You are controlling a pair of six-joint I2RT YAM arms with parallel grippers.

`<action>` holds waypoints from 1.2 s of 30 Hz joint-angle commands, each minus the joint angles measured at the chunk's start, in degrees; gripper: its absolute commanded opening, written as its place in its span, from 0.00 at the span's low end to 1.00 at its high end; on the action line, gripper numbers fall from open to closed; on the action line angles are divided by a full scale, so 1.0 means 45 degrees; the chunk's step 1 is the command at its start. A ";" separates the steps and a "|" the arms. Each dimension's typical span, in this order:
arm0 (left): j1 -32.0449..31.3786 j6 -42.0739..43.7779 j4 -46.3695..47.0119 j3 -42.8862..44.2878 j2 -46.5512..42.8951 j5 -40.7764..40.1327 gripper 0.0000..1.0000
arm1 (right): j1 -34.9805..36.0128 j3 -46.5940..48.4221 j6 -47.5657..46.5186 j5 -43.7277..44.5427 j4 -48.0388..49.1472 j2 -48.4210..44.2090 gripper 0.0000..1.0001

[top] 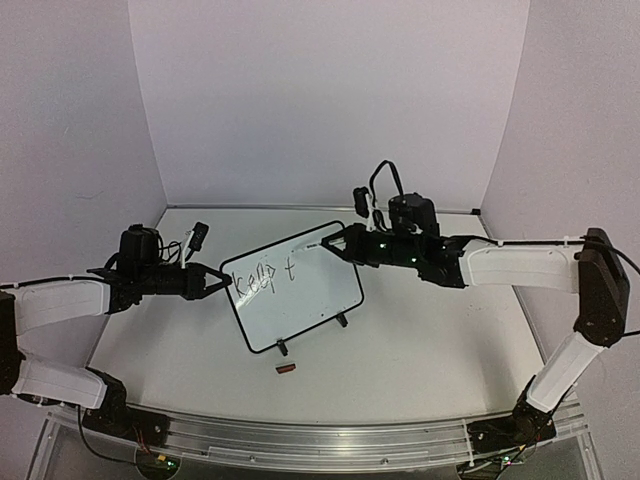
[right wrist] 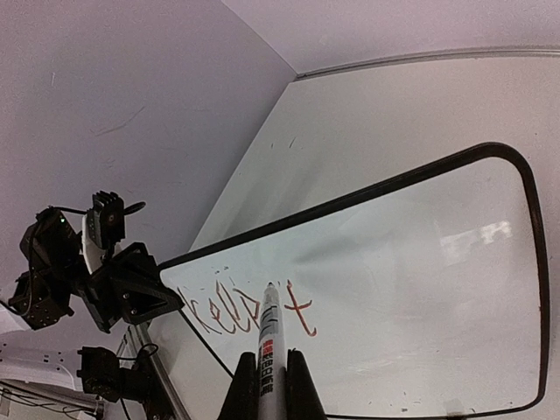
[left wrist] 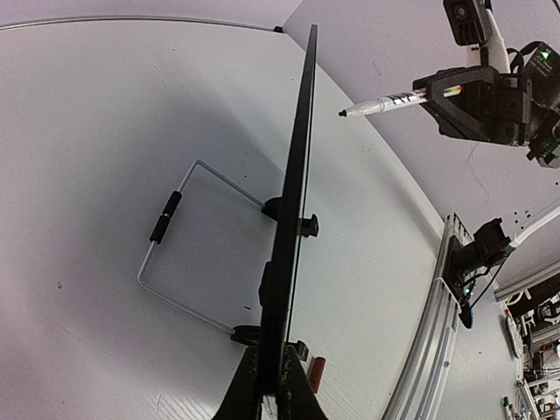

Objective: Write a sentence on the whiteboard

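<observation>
While left gripper (top: 222, 283) is clamping whiteboard (top: 310, 305), right gripper (top: 340, 243) is holding marker (right wrist: 267, 324) off the unfinished sentence (top: 265, 272); next stroke likely needs tip contact.

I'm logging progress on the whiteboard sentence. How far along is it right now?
Done: the lettering "keep t" is on the whiteboard, near its upper left. In hand: the left gripper clamps the board's edge, and the right gripper holds the marker, tip just off the surface by the "t". Left: the rest of the sentence; most of the board is bare.
</observation>
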 commanded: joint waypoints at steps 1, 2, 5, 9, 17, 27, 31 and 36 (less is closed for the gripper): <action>0.0091 0.0609 -0.0353 0.0393 -0.0140 -0.0984 0.00 | -0.0177 0.0659 -0.0212 0.0123 0.0227 0.0169 0.00; 0.0090 0.0614 -0.0345 0.0392 -0.0138 -0.0984 0.00 | -0.0212 0.0686 -0.0208 0.0116 0.0227 0.0217 0.00; 0.0093 0.0617 -0.0354 0.0392 -0.0138 -0.1002 0.00 | -0.0274 0.0745 -0.0177 0.0082 0.0227 0.0362 0.00; 0.0096 0.0626 -0.0325 0.0392 -0.0108 -0.1003 0.00 | -0.0350 0.0787 -0.0120 -0.0011 0.0227 0.0591 0.00; 0.0095 0.0640 -0.0308 0.0392 -0.0071 -0.0983 0.00 | -0.0393 0.0656 0.0043 -0.0289 0.0220 0.0822 0.00; 0.0099 0.0646 -0.0307 0.0378 -0.0108 -0.1001 0.00 | -0.0390 -0.0148 0.0333 -0.0493 0.0207 0.0583 0.00; 0.0088 0.0643 -0.0282 0.0392 -0.0088 -0.0998 0.00 | -0.0395 -0.0518 0.0490 -0.0590 0.0207 0.0483 0.00; 0.0091 0.0632 -0.0277 0.0400 -0.0068 -0.0974 0.00 | -0.0393 -0.0765 0.0631 -0.0783 0.0278 0.0522 0.00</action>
